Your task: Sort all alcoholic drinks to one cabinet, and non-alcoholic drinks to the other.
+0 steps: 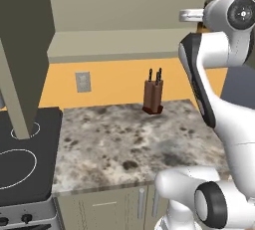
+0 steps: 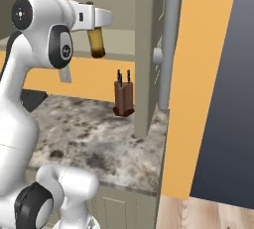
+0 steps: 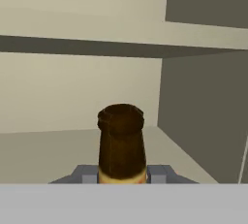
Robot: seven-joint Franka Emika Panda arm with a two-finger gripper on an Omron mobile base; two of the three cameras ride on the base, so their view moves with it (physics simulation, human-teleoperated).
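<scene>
My gripper [image 2: 97, 27] is shut on a small brown beer bottle [image 2: 96, 43], one of the alcoholic drinks, which hangs upright below the hand, high above the counter. In the hand view the bottle [image 3: 121, 140] stands between the two fingers [image 3: 85, 173], its dark cap towards the inside of an open upper cabinet [image 3: 72, 102]. The cabinet's pale floor and a shelf edge [image 3: 77, 46] lie just beyond the bottle. The non-alcoholic drinks are out of view.
A brown knife block [image 1: 153, 97] stands at the back of the speckled counter [image 1: 124, 139]. A black stove [image 1: 25, 159] lies at the left. An open cabinet door [image 2: 146, 49] with a long grey handle [image 2: 168, 49] hangs right of the hand.
</scene>
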